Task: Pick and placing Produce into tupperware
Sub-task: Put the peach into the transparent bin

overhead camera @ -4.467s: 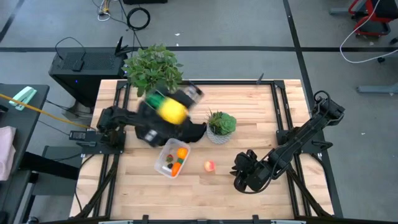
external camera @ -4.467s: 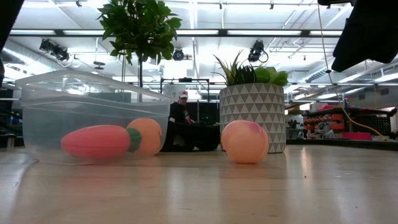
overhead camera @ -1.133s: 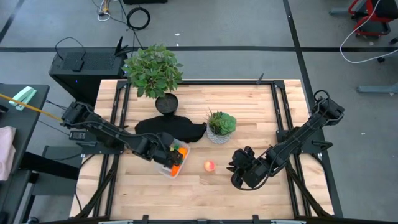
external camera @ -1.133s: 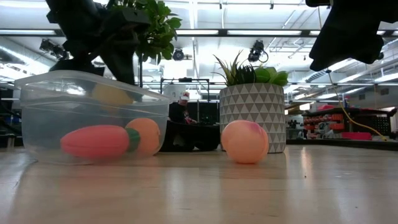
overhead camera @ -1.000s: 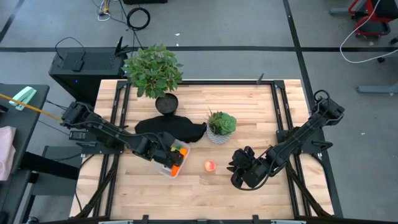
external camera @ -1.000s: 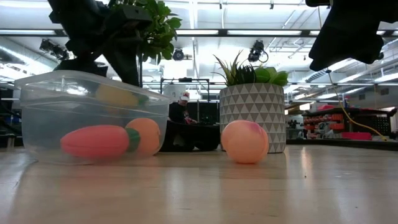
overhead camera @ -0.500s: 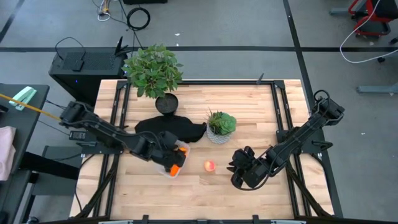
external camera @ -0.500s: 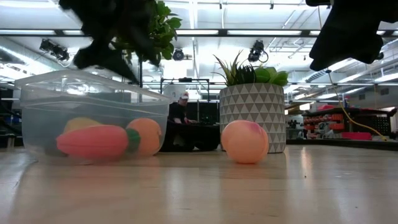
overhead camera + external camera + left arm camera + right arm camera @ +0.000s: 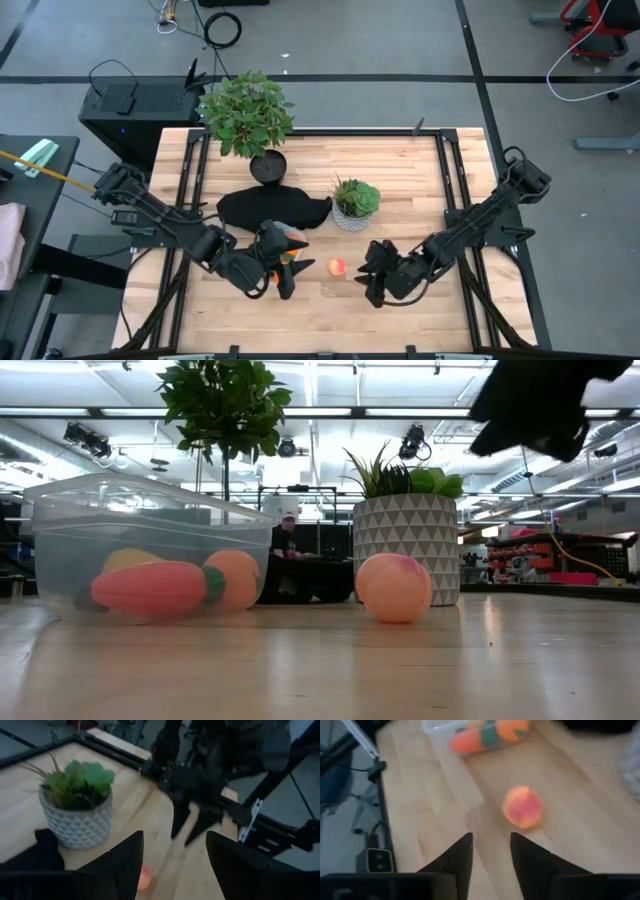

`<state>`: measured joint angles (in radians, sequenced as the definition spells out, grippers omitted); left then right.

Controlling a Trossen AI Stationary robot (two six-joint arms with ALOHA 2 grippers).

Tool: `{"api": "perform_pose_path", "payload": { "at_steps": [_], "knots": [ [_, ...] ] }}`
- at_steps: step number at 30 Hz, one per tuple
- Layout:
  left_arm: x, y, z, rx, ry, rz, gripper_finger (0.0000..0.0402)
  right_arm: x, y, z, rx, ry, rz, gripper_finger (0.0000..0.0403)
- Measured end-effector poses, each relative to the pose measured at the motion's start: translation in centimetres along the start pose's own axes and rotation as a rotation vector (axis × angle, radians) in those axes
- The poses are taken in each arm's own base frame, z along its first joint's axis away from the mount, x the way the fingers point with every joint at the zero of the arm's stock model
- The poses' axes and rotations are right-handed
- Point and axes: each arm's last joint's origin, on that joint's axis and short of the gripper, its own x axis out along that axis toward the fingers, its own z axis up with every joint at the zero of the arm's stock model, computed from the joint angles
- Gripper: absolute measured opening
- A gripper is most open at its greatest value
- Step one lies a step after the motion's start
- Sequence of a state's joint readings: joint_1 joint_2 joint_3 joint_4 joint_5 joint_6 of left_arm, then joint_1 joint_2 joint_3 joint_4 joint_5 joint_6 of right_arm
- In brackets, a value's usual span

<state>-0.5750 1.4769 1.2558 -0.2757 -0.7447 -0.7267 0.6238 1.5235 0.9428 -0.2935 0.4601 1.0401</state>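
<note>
We've got the left hand (image 9: 283, 276) low in the high view, just left of centre, hanging over the near end of the tupperware (image 9: 150, 545), fingers spread w/ nothing between them – the left wrist view shows the gap clear. Tupperware sits on the counter (image 9: 400, 180) at centre-left of the low view, and inside we see the carrot (image 9: 150, 588) lying on its side, the round orange (image 9: 235, 578) touching its green top, and a yellow piece (image 9: 128, 559) tucked behind the carrot.

Still out on the counter: the pink-red fruit (image 9: 394, 588), centre of the low view, right beside the patterned plant pot (image 9: 408, 545) and apart from the tupperware. In the high view that fruit (image 9: 338, 266) lies between the two hands.

Right hand (image 9: 372, 277) is right of the fruit in the high view, near it, not touching. Its wrist view has the fruit (image 9: 522, 807) mid-frame ahead of the parted fingers (image 9: 455, 857) – hand released, empty. Tupperware's at the top of that frame.

Upper left of the high view: big leafy plant (image 9: 245, 112), w/ a black cloth (image 9: 270, 207) below it next to the tupperware.
</note>
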Motion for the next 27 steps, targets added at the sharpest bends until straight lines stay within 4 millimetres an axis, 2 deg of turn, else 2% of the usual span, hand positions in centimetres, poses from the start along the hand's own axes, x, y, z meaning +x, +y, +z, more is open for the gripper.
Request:
{"api": "perform_pose_path", "payload": {
  "at_steps": [4, 7, 12, 15, 18, 23, 27],
  "knots": [
    [0.0, 0.1, -0.1, -0.006, 0.008, 0.012, 0.0220, 2.3, -0.5, 0.4, 0.056, 0.079, -0.028, 0.0185],
    [-0.1, 0.1, -0.3, -0.023, 0.019, 0.018, 0.0214, 2.7, -0.2, 2.0, 0.146, 0.098, -0.087, 0.0202],
    [-0.5, -0.2, -0.6, -0.018, 0.028, 0.005, 0.0205, 2.7, 2.6, 5.2, 0.020, 0.130, -0.150, 0.0192],
    [-0.7, -0.3, -0.7, -0.018, 0.031, -0.003, 0.0200, 3.5, 3.1, 6.3, -0.035, 0.214, -0.270, 0.0183],
    [-0.9, -0.6, -0.9, -0.031, 0.035, -0.014, 0.0197, 4.7, 3.8, 7.2, -0.044, 0.260, -0.280, 0.0182],
    [-1.6, -1.2, -1.4, -0.027, 0.043, -0.044, 0.0198, 6.5, 4.5, 7.6, -0.073, 0.312, -0.252, 0.0197],
    [-2.6, -1.7, -1.7, -0.024, 0.053, -0.077, 0.0197, 6.8, 4.2, 7.6, -0.060, 0.342, -0.248, 0.0212]
  ]
}}
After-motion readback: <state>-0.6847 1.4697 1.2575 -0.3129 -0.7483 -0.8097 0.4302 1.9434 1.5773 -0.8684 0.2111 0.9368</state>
